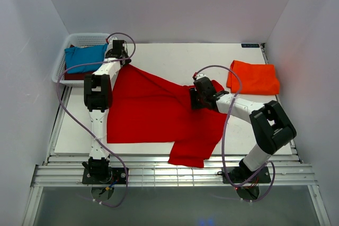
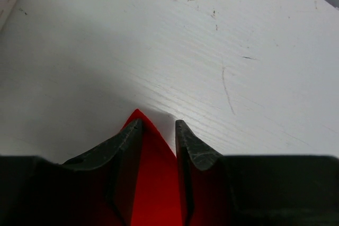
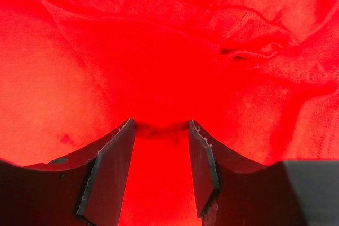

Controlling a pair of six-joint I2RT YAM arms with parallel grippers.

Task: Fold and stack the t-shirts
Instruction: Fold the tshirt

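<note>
On the table (image 1: 175,56) your red shirt (image 1: 153,109) lies spread, its near edge hanging over. Your left gripper (image 2: 159,125) is open around its far-left corner; your right gripper (image 3: 161,125) is open over a fold mid-cloth. Your orange shirt (image 1: 253,78) sits folded far right

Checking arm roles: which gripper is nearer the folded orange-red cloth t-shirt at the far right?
Right. The right gripper is just left of the folded orange-red cloth t-shirt, on the bright red cloth t-shirt; the left gripper is far off, beside the white plastic mesh basket.
</note>
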